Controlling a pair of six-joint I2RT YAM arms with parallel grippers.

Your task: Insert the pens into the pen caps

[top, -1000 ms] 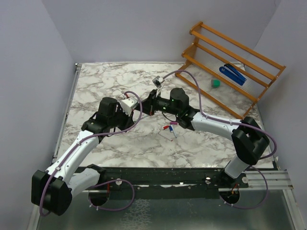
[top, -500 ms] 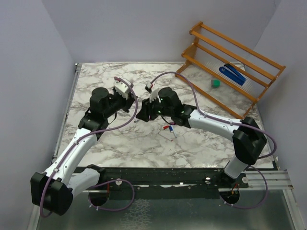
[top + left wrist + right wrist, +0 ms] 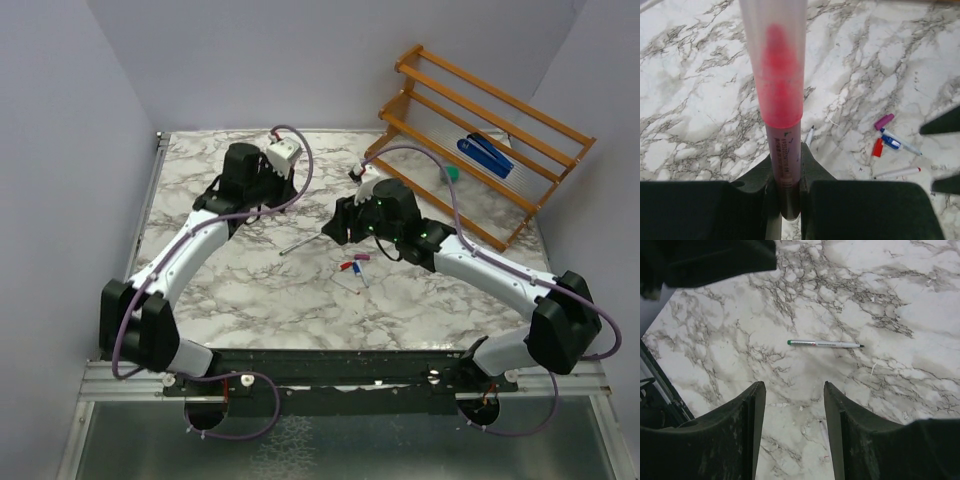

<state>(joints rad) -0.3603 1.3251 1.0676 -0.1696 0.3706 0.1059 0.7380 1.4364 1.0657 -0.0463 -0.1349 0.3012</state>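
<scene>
Left pincer (image 3: 786, 172) clamped on red pen (image 3: 782, 125), looks capped, sticking out ahead of tips. Right pincer (image 3: 794, 387) apart, empty. Loose pen (image 3: 825, 344) flat on surface (image 3: 920, 280) ahead of it. Advise: advance over mid-barrel, jaws across axis, close gently. Caps (image 3: 884, 121) to right of left pincer.

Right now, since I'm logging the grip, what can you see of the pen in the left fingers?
The pen stands clamped by its lower end between the black left fingers, running out of the top of the wrist view. Its lower barrel looks dull grey-mauve plastic with tiny print; above sits a wider frosted cap with red showing through. Only the fingers touch it; the table lies behind.
</scene>
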